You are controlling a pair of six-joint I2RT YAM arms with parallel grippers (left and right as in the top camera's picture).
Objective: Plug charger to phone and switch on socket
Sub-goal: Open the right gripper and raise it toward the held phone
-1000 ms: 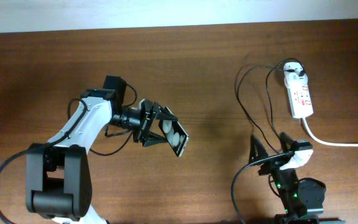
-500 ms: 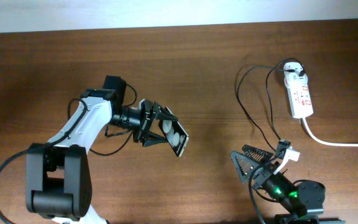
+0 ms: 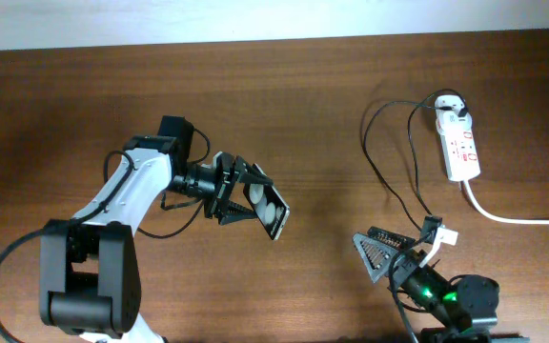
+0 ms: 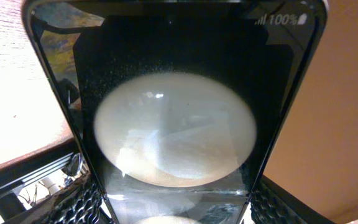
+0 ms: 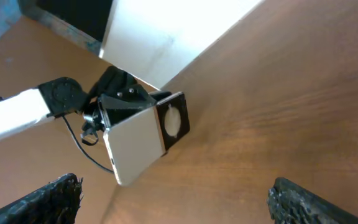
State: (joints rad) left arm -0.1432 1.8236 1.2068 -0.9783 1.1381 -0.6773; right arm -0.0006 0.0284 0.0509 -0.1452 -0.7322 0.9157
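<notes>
**Phone** (image 3: 271, 211): left of centre, held at a tilt above the tabletop (image 3: 332, 86). The jaws of the left gripper (image 3: 248, 197) pinch it across its width. Its long axis runs far-left to near-right, and its face fills the left wrist view (image 4: 176, 124).

**Right gripper** (image 3: 381, 252): near right, jaws spread wide with nothing between them. Its wrist camera faces left toward the phone (image 5: 145, 146).

**Charger** (image 3: 386, 162): the adapter sits at the far end of the socket (image 3: 460, 148). The thin black cable loops left, then runs near toward the right arm. We cannot find the plug tip.

**Thick white cord** (image 3: 518, 218): leaves the socket toward the right edge.

**Bearing:** the phone lies well left of the spread jaws, and the cable lies just on their far side. We judge the right arm the nearer one to fetch the tip and carry it left to one of the phone's short edges.
</notes>
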